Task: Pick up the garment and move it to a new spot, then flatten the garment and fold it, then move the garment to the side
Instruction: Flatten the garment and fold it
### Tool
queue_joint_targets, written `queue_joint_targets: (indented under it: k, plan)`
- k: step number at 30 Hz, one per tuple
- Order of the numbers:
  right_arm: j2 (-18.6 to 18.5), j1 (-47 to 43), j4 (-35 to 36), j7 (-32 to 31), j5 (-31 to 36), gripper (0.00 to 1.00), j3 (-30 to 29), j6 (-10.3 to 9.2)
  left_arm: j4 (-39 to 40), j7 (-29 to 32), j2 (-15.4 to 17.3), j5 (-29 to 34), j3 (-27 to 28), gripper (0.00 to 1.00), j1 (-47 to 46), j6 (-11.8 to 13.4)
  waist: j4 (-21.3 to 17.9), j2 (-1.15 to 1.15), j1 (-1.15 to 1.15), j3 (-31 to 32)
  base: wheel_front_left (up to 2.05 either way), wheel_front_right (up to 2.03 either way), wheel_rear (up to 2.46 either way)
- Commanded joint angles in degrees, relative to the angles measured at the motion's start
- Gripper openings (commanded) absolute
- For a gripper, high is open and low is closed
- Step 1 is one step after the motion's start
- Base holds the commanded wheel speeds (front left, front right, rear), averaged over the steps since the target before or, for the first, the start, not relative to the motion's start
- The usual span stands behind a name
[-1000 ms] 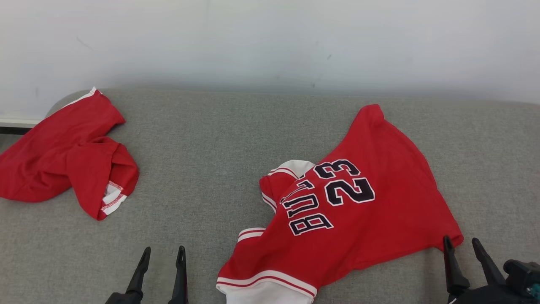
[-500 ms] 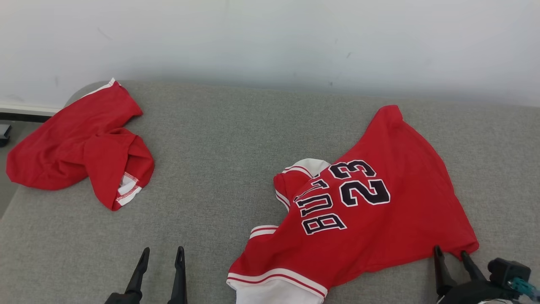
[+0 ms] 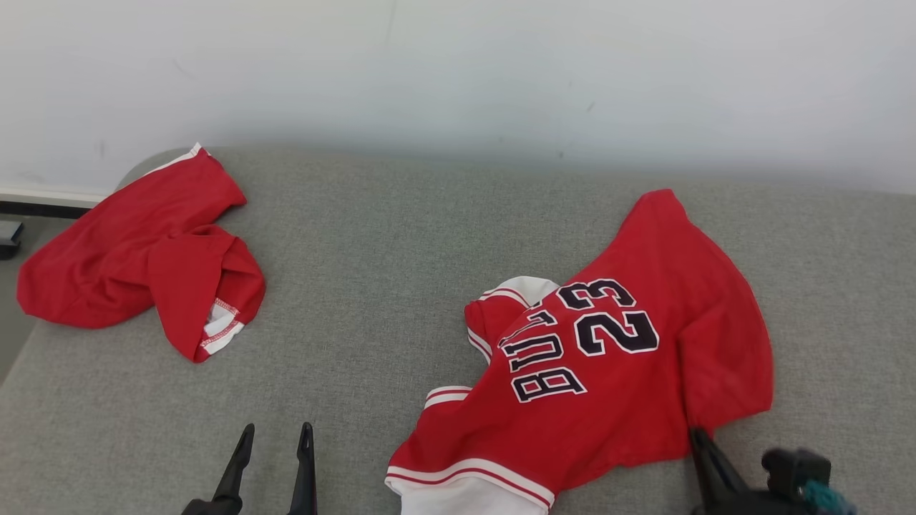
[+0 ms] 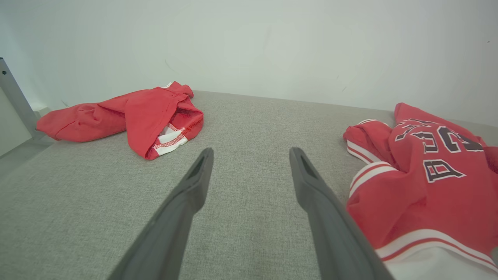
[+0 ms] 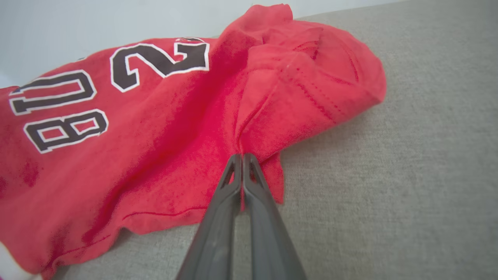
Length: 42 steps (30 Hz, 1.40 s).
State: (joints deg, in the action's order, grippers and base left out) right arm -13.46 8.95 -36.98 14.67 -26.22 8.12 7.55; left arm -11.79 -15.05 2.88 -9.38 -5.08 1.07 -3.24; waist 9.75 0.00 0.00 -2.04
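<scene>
The garment, a red jersey (image 3: 615, 372) with dark "23" lettering and white-striped trim, lies crumpled on the right half of the grey fabric surface (image 3: 401, 236). My right gripper (image 3: 698, 438) is shut on its near right hem; the right wrist view shows the cloth (image 5: 155, 128) pinched and bunched between the closed fingertips of that gripper (image 5: 242, 156). Left of the jersey, my left gripper (image 3: 277, 429) hovers open above bare fabric with nothing between its fingers. In the left wrist view the left gripper (image 4: 249, 151) points at the back wall, with the jersey (image 4: 428, 186) to its right.
A second red garment with a white hem (image 3: 143, 257) lies bunched at the far left, also seen as a red garment (image 4: 132, 112) in the left wrist view. A pale wall (image 3: 458, 64) backs the surface. The surface's left edge (image 3: 14, 365) drops off.
My right gripper has shut on the jersey's near right hem and shifted left, bunching that corner inward. The head camera has moved a little. The left gripper has stayed put.
</scene>
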Motion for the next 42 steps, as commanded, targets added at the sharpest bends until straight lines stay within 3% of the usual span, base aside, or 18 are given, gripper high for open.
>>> queue_joint_targets:
  k: [1,4,5,6,7,18,27,34,42]
  plan:
    - [-0.6,-1.9,0.3,0.3,-1.0,0.00,0.3,-0.13,-0.1,-0.2,0.0,0.0,0.0,1.00,0.6,-0.1,-0.2,0.00,0.00,0.3,0.00,0.00,0.00]
    - [-0.9,-4.0,1.0,-0.9,-2.2,0.00,1.0,-0.13,0.3,-0.2,0.0,-0.4,0.0,1.00,1.2,0.3,-0.9,0.00,0.00,0.4,0.00,0.00,0.00]
    - [-1.3,-4.5,1.4,-0.8,-2.4,0.22,0.9,-0.13,0.3,-0.2,0.0,-0.5,-0.1,1.00,1.3,0.3,-1.1,0.00,0.00,0.4,0.00,0.00,0.00]
    - [-1.5,-5.1,1.5,-0.9,-2.4,0.90,0.9,-0.13,0.3,-0.2,0.0,-0.5,-0.1,1.00,1.4,0.4,-1.5,0.00,0.00,0.4,0.00,0.00,0.00]
    - [-1.6,-5.6,1.7,-0.8,-2.7,1.00,0.8,-0.13,0.4,-0.2,0.0,-0.5,-0.1,1.00,1.4,0.4,-1.7,0.00,0.00,0.4,0.00,0.00,0.00]
    - [-3.5,-9.2,9.6,0.4,-2.6,1.00,-2.6,-0.13,0.2,-0.2,0.0,-0.5,-0.6,1.00,1.4,0.3,-3.3,0.00,0.00,0.8,0.00,0.00,0.00]
    - [-2.1,-12.5,17.1,0.5,0.5,1.00,-8.3,-0.13,-1.9,-0.2,0.6,2.1,-4.1,1.00,5.5,-1.9,-3.5,0.00,0.00,1.5,0.00,0.00,0.00]
    - [-2.9,-12.3,17.7,0.5,2.2,1.00,-10.3,-0.13,-4.7,-0.1,1.1,1.2,-10.5,1.00,10.1,-3.7,-3.4,0.00,0.00,0.6,0.00,0.00,0.00]
    - [-6.2,-8.2,14.0,-0.7,2.0,1.00,-6.6,-0.13,-9.4,-0.1,0.6,-1.9,-13.5,1.00,9.1,-4.1,-3.1,0.00,0.00,0.2,0.00,0.00,0.00]
